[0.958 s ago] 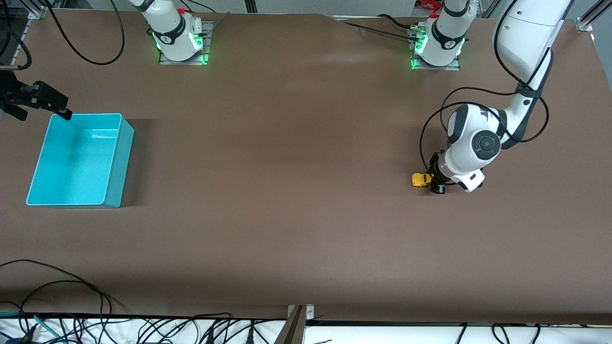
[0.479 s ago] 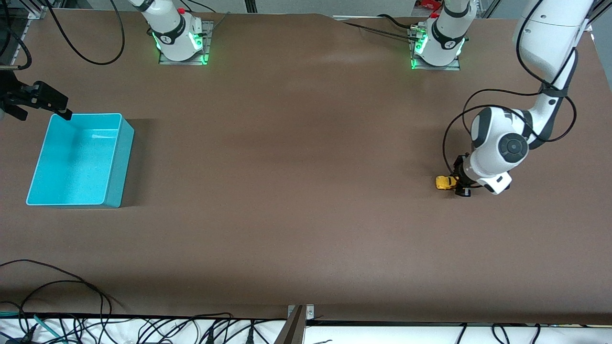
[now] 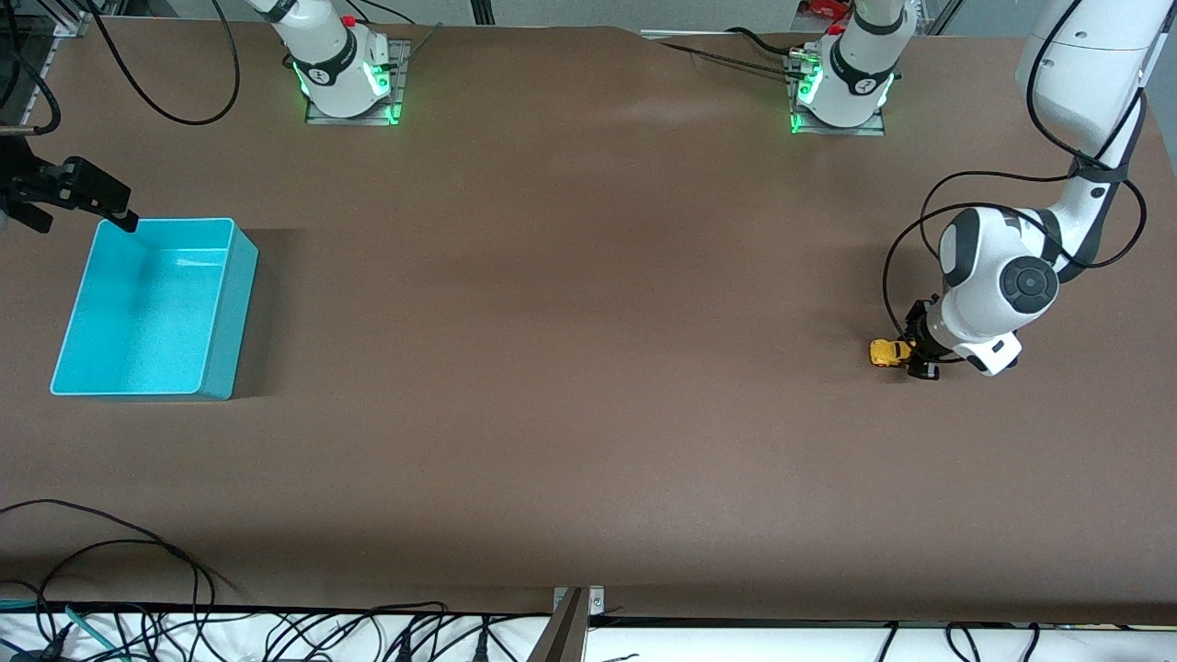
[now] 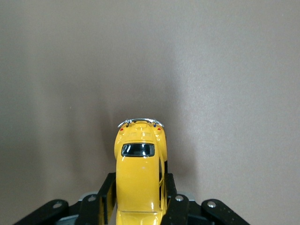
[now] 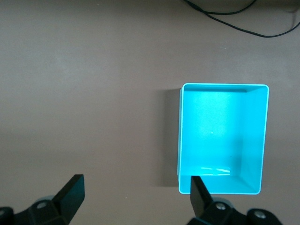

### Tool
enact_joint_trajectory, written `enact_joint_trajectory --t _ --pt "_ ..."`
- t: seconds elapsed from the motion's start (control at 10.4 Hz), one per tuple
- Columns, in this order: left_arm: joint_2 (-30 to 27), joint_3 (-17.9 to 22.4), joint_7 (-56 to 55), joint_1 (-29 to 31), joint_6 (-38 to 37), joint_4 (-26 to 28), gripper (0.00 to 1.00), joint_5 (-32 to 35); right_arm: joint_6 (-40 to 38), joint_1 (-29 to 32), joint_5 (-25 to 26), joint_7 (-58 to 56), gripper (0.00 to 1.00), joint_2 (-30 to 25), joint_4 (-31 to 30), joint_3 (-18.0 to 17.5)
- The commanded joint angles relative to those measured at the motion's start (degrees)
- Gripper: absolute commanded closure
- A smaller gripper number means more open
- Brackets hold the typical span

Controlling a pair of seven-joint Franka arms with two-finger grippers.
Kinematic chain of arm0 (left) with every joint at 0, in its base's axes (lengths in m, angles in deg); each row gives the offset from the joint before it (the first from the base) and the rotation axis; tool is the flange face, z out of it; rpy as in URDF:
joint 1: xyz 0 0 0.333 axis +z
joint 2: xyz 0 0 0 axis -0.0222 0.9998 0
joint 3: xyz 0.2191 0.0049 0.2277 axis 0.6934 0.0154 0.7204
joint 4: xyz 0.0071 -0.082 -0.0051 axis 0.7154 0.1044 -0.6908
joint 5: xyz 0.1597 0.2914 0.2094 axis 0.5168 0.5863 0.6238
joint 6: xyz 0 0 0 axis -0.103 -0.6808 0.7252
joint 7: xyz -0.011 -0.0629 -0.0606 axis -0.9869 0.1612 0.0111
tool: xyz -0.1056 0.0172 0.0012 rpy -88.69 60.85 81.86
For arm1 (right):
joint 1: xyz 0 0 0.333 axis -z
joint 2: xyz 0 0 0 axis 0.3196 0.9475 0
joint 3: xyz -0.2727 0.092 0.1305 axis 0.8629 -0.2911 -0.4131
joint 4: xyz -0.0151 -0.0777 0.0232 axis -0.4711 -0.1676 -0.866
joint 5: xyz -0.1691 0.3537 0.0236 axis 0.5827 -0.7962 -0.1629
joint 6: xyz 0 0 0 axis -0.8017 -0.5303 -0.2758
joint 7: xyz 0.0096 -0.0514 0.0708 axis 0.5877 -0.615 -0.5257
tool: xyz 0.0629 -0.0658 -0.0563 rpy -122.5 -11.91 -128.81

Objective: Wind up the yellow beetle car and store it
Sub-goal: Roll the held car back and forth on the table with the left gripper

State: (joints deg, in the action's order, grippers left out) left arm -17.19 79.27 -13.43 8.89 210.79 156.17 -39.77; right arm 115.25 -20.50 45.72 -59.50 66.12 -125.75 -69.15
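Observation:
The yellow beetle car [image 3: 886,352] is a tiny toy down at the brown table's surface near the left arm's end. My left gripper [image 3: 910,355] is shut on it. In the left wrist view the black fingers [image 4: 107,194] clamp both sides of the car [image 4: 139,164], and its chrome bumper end points away from the gripper [image 4: 139,190]. My right gripper [image 3: 112,210] is open and empty. It waits over the table by the corner of the turquoise bin [image 3: 147,303] that lies farthest from the front camera. Its wrist view shows the spread fingertips [image 5: 75,187] beside the empty bin [image 5: 222,136].
The turquoise bin stands at the right arm's end of the table. Loose black cables [image 3: 138,570] lie along the table edge nearest the front camera. Both arm bases [image 3: 345,74] stand at the edge farthest from it.
My left gripper has slid the yellow car along the table toward the left arm's end. The right arm and the bin have not moved.

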Motion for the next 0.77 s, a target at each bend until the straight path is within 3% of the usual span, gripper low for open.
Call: enact_joint_trajectory --t 0.0,0.38,0.48,0.57,0.67 --pt "3.3 0.1 0.7 0.8 1.7 -0.4 1.00 2.4 -0.1 -0.1 0.3 0.6 0.00 0.3 1.1 -0.2" --pt "3.3 0.0 2.1 0.9 1.7 -0.4 1.00 2.4 -0.2 -0.1 0.3 0.5 0.00 0.3 1.1 -0.3" --pt "3.2 0.0 4.7 1.2 1.6 -0.7 0.18 2.3 -0.1 -0.1 0.3 0.6 0.00 0.3 1.1 -0.3" --pt "2.9 0.0 4.3 1.1 1.6 -0.9 0.00 1.8 -0.1 -0.1 0.3 0.6 0.00 0.3 1.1 -0.3" --pt "2.4 -0.1 4.4 1.2 1.5 -1.2 0.00 1.5 -0.1 -0.1 0.3 0.6 0.00 0.3 1.0 -0.3"
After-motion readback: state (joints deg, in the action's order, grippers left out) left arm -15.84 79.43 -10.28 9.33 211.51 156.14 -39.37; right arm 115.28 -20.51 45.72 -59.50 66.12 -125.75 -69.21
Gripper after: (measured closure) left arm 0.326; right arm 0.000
